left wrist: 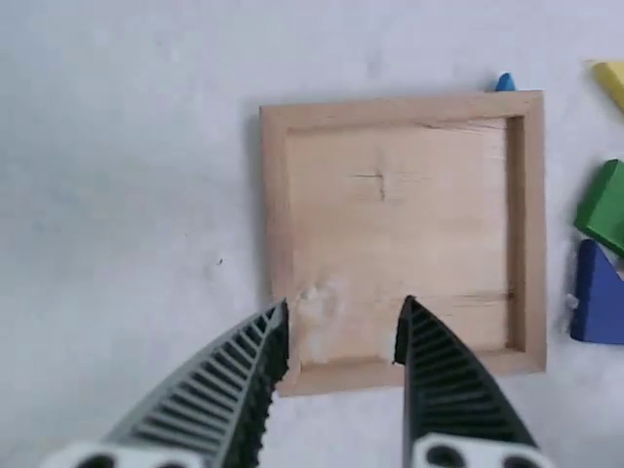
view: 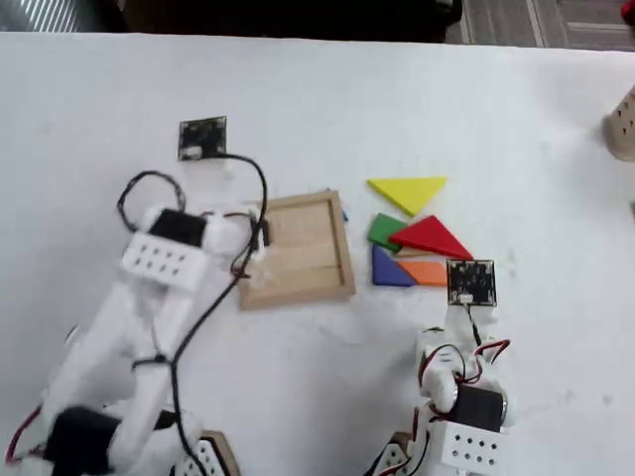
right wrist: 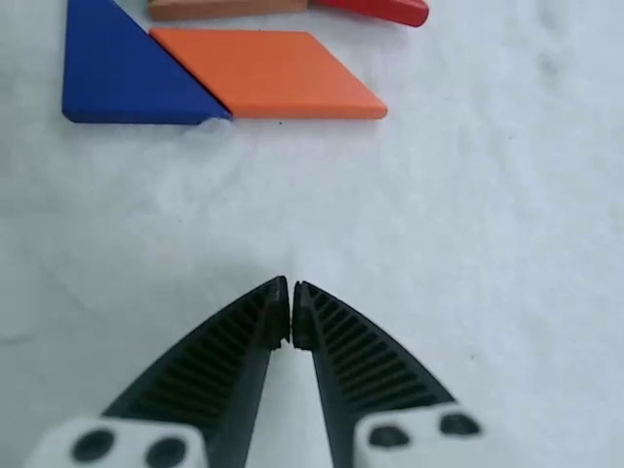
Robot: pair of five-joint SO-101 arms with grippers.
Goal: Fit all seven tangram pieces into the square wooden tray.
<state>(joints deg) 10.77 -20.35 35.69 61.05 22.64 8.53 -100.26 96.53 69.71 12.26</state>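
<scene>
The square wooden tray (view: 303,250) (left wrist: 400,234) lies empty at the table's middle. My left gripper (left wrist: 343,327) hovers open over the tray's near rim, nothing between its fingers. To the tray's right lie a yellow triangle (view: 407,190), a green piece (view: 384,229), a red triangle (view: 432,238), a blue triangle (view: 388,269) (right wrist: 122,73) and an orange parallelogram (view: 428,272) (right wrist: 268,73). A small blue piece (left wrist: 504,83) peeks from behind the tray's far corner. My right gripper (right wrist: 291,310) is shut and empty, just short of the blue and orange pieces.
A tan piece (right wrist: 224,8) sits beyond the orange parallelogram, next to the red triangle (right wrist: 382,10). A pegged wooden object (view: 622,124) stands at the table's right edge. Cables loop around the left arm (view: 164,263). White tabletop lies all around.
</scene>
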